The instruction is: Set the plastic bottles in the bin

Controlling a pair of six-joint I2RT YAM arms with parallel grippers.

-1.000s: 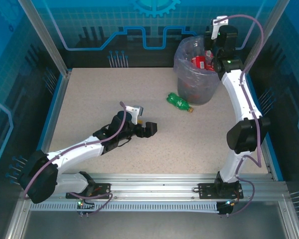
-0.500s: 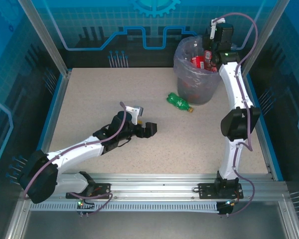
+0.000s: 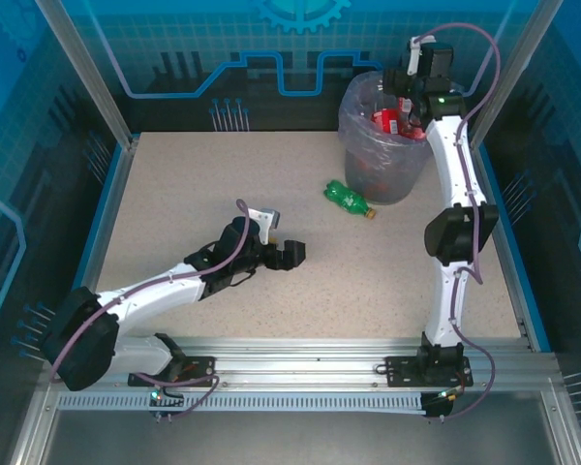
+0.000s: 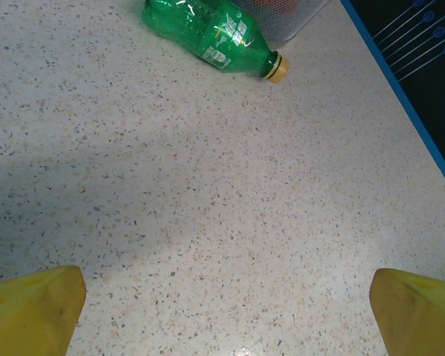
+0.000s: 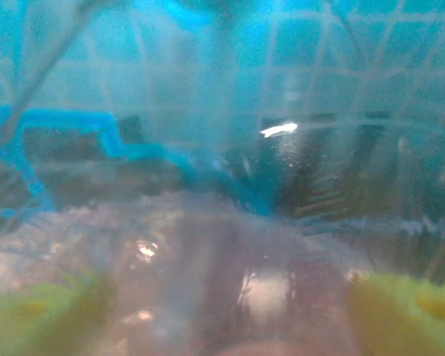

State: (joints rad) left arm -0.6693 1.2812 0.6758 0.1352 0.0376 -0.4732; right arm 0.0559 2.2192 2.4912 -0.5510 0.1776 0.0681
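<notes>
You are viewing one bin point(image 3: 368, 167), standing upright at the far right of the bench point(image 3: 174, 194) and wearing a translucent lavender bag point(image 3: 353, 107). Red-labelled bottles point(image 3: 387, 120) are lying inside it. At least two are showing, and the bag is hiding any further count. One green bottle point(image 3: 349, 198) is lying on its side on the bench, just in front of the bin.

The left claw point(image 3: 281, 254) is hanging low over the middle of the bench, well apart from the green bottle. Its yellow pads point(image 4: 30, 308) are standing wide apart and holding nothing. The right claw point(image 3: 405, 97) is hanging over the far rim of the bin. Its pads point(image 5: 423, 304) are standing apart, with a blurred pinkish shape between them that you cannot identify.

The bench is showing a pale speckled surface with blue edging. Teal panels point(image 3: 174, 48) printed with grids and circuit lines are enclosing it, and an aluminium rail point(image 3: 300, 349) is running along the near edge.
</notes>
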